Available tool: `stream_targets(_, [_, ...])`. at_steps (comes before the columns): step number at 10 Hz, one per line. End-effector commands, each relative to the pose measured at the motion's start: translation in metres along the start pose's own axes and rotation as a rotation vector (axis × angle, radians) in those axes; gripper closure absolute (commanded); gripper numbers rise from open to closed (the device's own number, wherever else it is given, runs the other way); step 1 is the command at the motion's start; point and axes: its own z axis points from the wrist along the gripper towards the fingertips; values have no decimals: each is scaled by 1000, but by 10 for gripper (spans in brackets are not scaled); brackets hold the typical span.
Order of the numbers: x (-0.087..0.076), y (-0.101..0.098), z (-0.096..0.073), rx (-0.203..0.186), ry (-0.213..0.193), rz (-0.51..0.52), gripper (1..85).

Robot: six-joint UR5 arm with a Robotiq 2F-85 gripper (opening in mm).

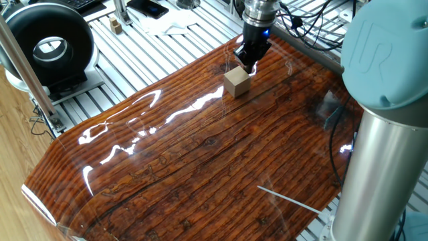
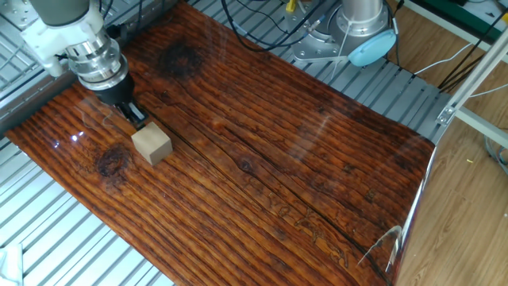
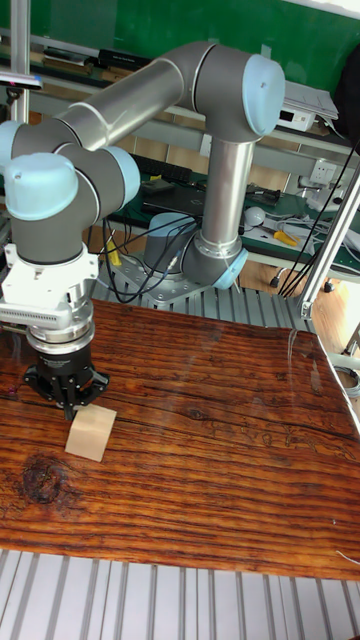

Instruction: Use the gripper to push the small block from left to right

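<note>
The small block [image 1: 236, 83] [image 2: 152, 145] [image 3: 91, 432] is a plain tan wooden cube lying flat on the glossy dark wooden tabletop [image 1: 200, 154]. My gripper [image 1: 249, 64] [image 2: 136, 117] [image 3: 73, 407] stands upright right behind the block, its black fingers pressed together and their tips touching the block's side. Nothing is held between the fingers. In the tall fixed view the block sits at the left part of the table, just right of and below the fingertips.
A black ring-shaped device [image 1: 47, 47] and a tiny tan block [image 1: 116, 25] sit on the slatted metal bench beyond the tabletop. The arm's thick silver-grey column [image 1: 381, 134] rises at the table's near corner. Cables [image 2: 262, 24] lie behind the table.
</note>
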Motion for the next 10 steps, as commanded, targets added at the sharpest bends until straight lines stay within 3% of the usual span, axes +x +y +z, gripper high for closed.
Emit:
stream_targets(1, [2,18,-3,-52,-6,5,847])
stream_targets(5, [5,37,-4,-111,-8,-16,847])
stream_targets(8, [2,22,1,-64,-14,-23,847])
stream_targets(10, [2,19,2,-56,-15,-24,847])
